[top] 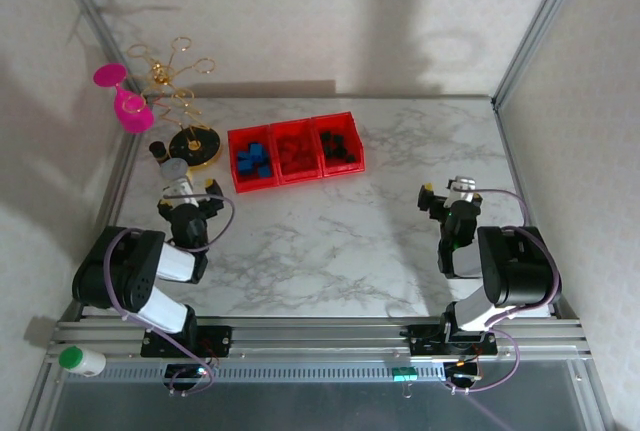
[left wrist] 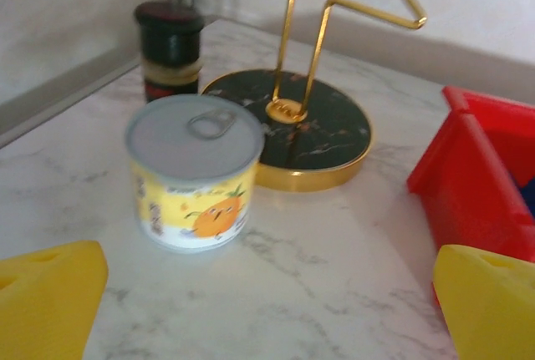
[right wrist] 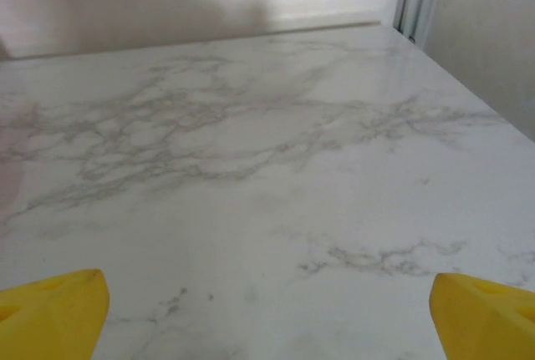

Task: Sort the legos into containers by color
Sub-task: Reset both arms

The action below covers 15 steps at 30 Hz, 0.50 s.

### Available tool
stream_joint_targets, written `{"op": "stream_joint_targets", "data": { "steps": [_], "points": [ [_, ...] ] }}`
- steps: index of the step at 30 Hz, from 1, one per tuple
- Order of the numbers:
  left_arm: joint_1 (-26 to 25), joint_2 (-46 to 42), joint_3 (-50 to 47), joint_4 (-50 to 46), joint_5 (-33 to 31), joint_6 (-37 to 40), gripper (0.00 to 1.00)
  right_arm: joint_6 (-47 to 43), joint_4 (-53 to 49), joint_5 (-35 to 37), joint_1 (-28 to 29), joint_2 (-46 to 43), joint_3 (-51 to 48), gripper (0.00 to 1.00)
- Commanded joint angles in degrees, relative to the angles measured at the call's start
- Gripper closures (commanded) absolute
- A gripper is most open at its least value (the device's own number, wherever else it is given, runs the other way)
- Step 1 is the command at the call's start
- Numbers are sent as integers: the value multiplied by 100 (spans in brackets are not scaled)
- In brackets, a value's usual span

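**Sorted, by the look of it: nothing left to lift**

The right hand (top: 447, 196) sits well to the right of the bins (top: 274, 156) and nearer the arm bases. Its fingers (right wrist: 50, 314) are apart with nothing between them, and only bare table (right wrist: 267, 168) lies ahead of it. The left hand (top: 187, 197) sits just left of the bins and a little nearer than they are. Its fingers (left wrist: 50, 301) are also spread and empty. A can (left wrist: 192, 172) stands just ahead of it, left of the bins. Beyond the can, also off the bins' left end, are a gold stand (left wrist: 288, 130) and a dark jar (left wrist: 170, 51).

The three bins stand joined in a row toward the far side of the table. The blue legos (top: 254, 159) lie in the left bin, the red legos (top: 293, 149) in the middle one and the black legos (top: 340, 145) in the right one. I can see no brick on the table around the bins. Whether one is hidden behind their far wall or under an arm, I cannot tell.

I judge the sorting finished, or at its last check, with each colour in its own bin. The next move calls for no grasp, only for keeping both hands clear of the bins. If a stray brick does turn up, the hand on that side of the bins should take it. The left hand would have to steer round the can.
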Motion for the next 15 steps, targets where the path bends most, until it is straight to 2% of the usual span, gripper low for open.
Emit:
{"op": "stream_joint_targets", "data": {
  "steps": [1,15],
  "points": [
    [-31,10,118,389,108,230,1,-122,576,-287,-43,-8,61,1],
    [-30,-9,120,369,116,232,1,-120,558,-329,-55,0,67,1]
  ]
}}
